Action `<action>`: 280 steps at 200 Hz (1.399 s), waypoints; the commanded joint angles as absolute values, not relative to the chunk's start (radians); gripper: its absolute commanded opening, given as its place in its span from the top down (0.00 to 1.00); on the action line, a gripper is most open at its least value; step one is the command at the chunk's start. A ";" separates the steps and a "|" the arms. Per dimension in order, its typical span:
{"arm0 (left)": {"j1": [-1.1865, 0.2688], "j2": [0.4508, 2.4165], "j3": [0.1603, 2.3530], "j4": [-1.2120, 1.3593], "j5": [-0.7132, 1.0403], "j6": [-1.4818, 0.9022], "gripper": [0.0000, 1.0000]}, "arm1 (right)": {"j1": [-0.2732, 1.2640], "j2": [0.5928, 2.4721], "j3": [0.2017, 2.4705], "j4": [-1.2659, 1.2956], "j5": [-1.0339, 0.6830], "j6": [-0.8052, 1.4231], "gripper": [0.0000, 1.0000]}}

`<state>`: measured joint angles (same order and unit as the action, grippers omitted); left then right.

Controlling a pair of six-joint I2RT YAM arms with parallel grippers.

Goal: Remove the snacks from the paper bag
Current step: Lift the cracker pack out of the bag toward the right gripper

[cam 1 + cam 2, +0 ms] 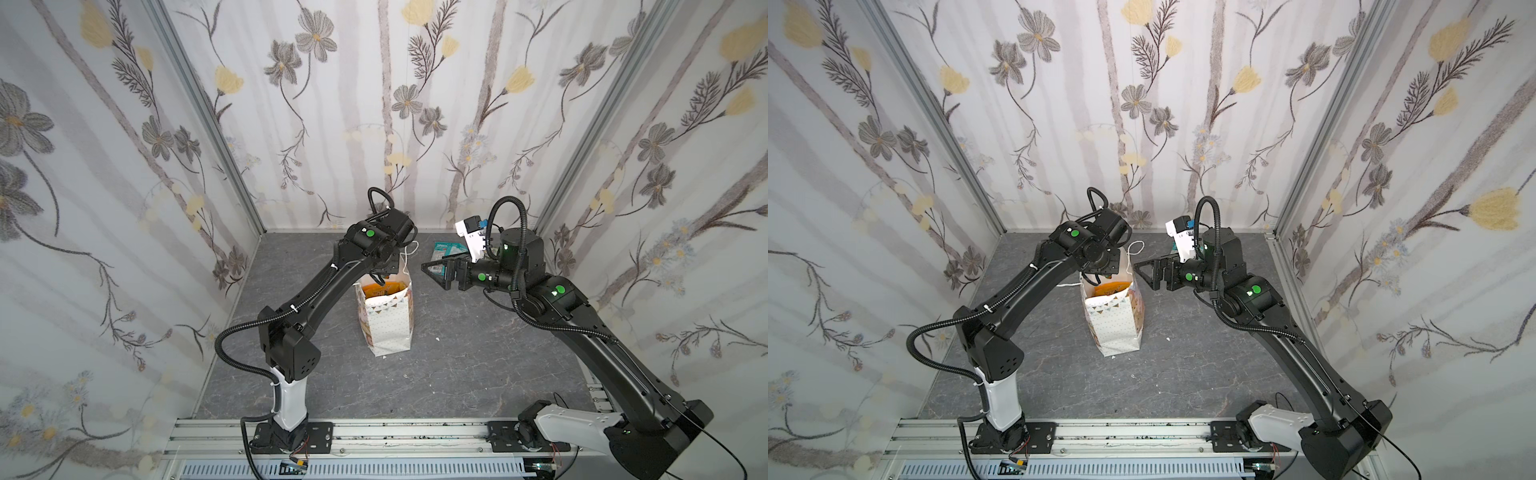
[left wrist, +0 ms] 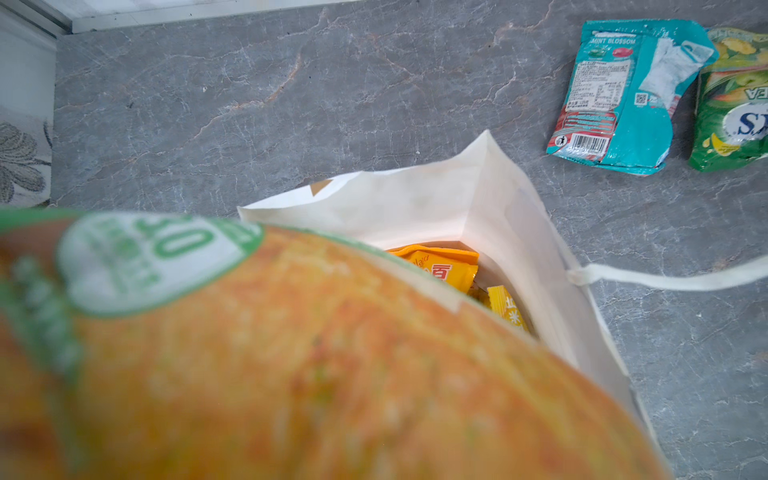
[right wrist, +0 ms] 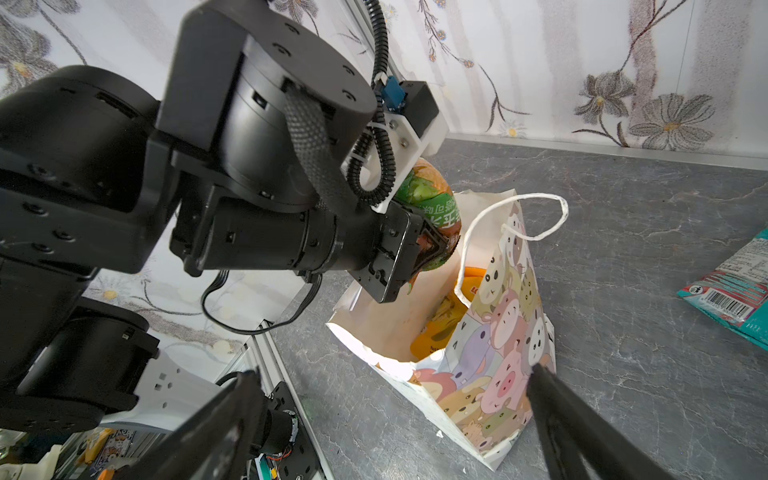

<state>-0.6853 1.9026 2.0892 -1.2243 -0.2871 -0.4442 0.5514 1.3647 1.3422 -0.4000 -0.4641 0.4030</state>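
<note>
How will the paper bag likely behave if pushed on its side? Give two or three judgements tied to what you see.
The paper bag probably tips or slides easily: it stands tall on a narrow base. Its walls likely buckle; the rim looks bent. The orange packet and yellow packet inside may steady it.

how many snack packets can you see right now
5: teal packet and green packet side by side on the table; large orange packet in the left claw above the paper bag; small orange packet and yellow packet inside the bag. More may be hidden underneath.
</note>
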 commanded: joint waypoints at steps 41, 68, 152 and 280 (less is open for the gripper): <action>-0.683 1.877 2.209 -1.270 -0.326 -0.417 1.00 | 0.551 1.352 1.330 -0.350 -0.398 0.415 0.01; -0.683 1.814 2.197 -1.193 -0.243 -0.368 1.00 | 0.543 1.338 1.310 -0.291 -0.382 0.452 0.01; -0.683 1.510 1.865 -0.675 0.199 -0.332 1.00 | 0.450 1.307 1.221 -0.026 -0.529 0.656 0.01; -0.641 1.530 1.755 -0.211 0.610 -0.741 1.00 | 0.452 1.411 1.138 0.661 -0.704 1.159 0.10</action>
